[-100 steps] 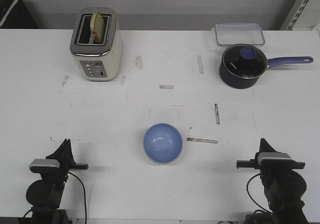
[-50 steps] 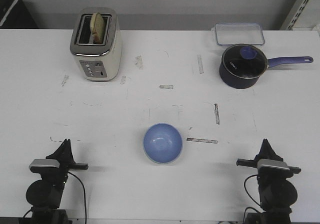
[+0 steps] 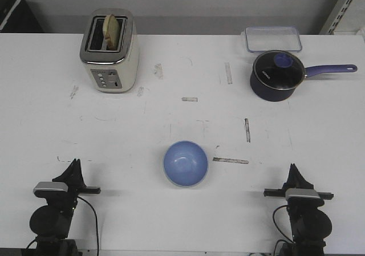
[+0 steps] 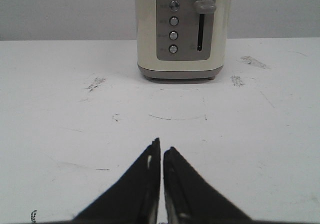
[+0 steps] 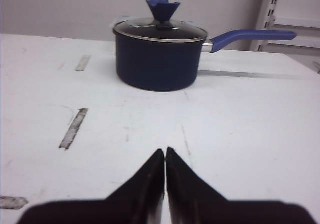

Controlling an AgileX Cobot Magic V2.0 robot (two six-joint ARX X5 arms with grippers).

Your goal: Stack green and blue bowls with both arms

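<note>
The light blue bowl (image 3: 185,163) sits upright on the white table (image 3: 182,119), in the near middle between my two arms. No separate green bowl shows in any view. My left gripper (image 3: 74,165) rests low at the near left, shut and empty; in the left wrist view (image 4: 161,149) its tips point at the toaster. My right gripper (image 3: 293,170) rests low at the near right, shut and empty; in the right wrist view (image 5: 165,150) its tips point at the saucepan. Both grippers are well apart from the bowl.
A cream toaster (image 3: 110,51) with a slice of bread stands at the far left and shows in the left wrist view (image 4: 180,29). A dark navy saucepan (image 3: 276,76) with a purple handle, also in the right wrist view (image 5: 157,54), and a clear container (image 3: 272,38) are at the far right.
My right arm has shifted a little left and toward the near edge, still shut. The left arm and the blue bowl have not moved.
</note>
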